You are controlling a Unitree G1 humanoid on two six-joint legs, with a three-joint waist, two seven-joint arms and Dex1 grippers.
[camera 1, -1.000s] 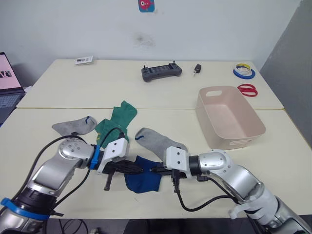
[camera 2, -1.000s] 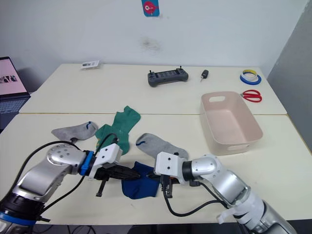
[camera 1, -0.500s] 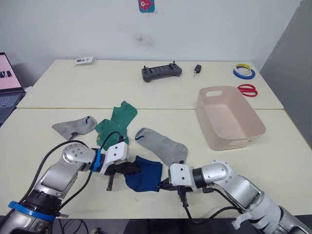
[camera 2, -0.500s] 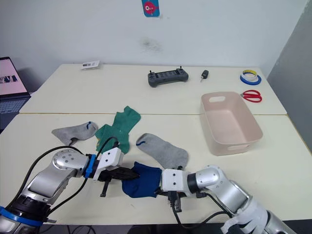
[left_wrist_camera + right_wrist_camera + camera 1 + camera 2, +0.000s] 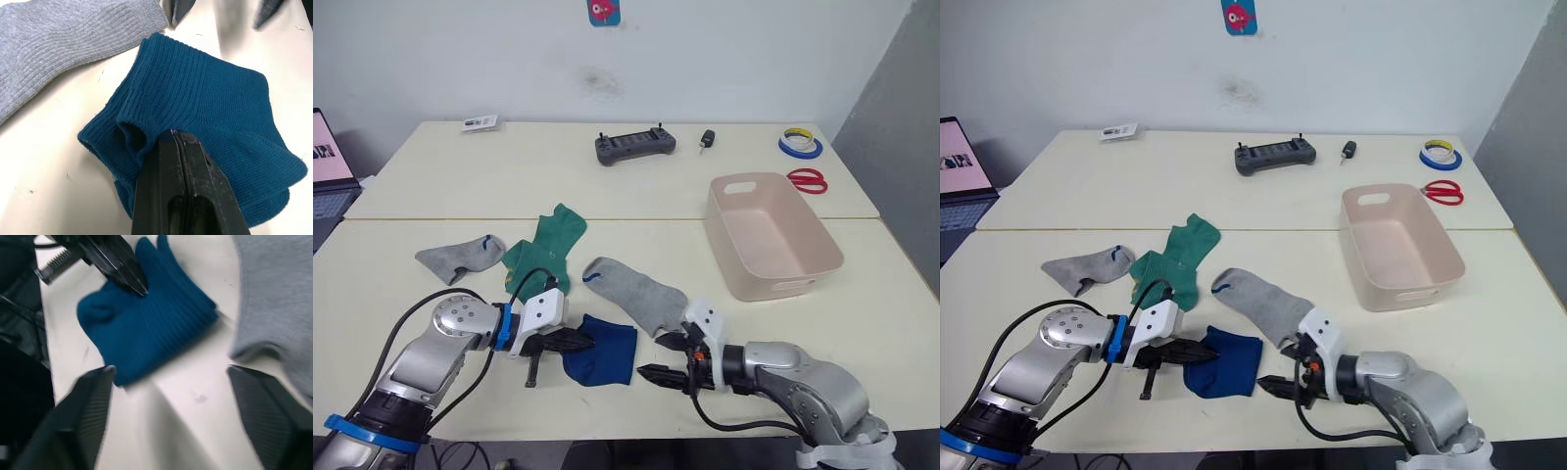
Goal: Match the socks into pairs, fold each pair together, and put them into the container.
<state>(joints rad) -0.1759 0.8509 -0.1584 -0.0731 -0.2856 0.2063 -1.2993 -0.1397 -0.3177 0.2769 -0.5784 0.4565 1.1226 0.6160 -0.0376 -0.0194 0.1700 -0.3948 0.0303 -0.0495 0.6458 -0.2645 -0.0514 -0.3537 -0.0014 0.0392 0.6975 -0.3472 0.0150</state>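
Cream table (image 5: 460, 176), lower centre: left gripper (image 5: 590, 340) pinches the folded dark blue pair (image 5: 605, 354) closed; right gripper (image 5: 651, 370), spread empty, should regrip for the container (image 5: 773, 240).

Your two head views look forward and down from above the near edge of the table (image 5: 636, 186), side by side, so both share the whole tabletop out to the back wall. Your left wrist view sits close over the dark blue sock (image 5: 205, 122), facing along its own fingers. Your right wrist view faces that same sock from the opposite side, also close.
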